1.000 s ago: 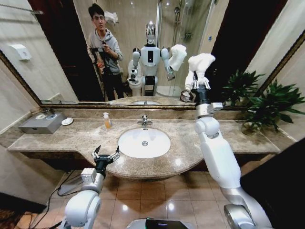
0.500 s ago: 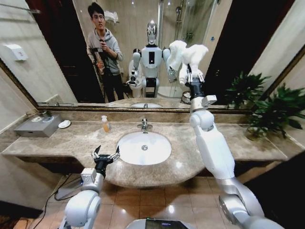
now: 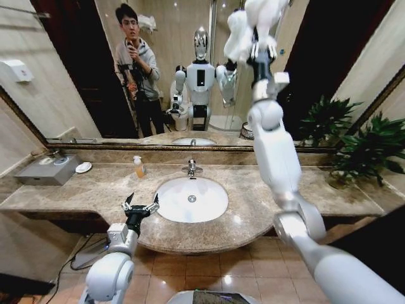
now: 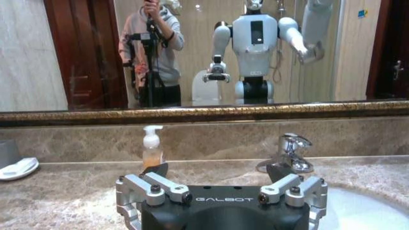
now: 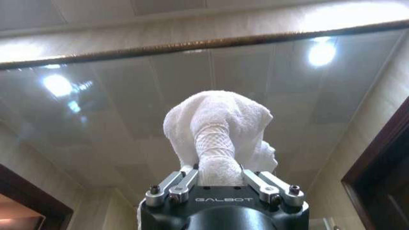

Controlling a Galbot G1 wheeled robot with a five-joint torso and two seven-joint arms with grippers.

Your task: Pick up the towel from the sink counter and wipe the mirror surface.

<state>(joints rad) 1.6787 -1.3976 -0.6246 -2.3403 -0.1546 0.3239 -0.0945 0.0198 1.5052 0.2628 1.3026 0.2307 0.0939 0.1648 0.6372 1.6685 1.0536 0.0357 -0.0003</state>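
Right claw (image 3: 260,45) raised high, clamped on the small white terry towel (image 3: 252,24), bunched in front of the wide bronze-framed mirror glass (image 3: 76,69); left claw (image 3: 140,206) idle, spread wide, over the mottled beige marble surface (image 3: 82,190); risk: cloth held by a small fold, drag on glass could pull it free.

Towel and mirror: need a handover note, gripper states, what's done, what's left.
Right gripper: shut on the towel, arm raised high in front of the mirror surface, near its top edge in the right wrist view.
Left gripper: open, empty, parked low over the front edge of the sink counter, left of the basin.
Done: towel is off the counter and up in front of the glass.
Left: wipe across the mirror; how much has been covered cannot be told from this moment.
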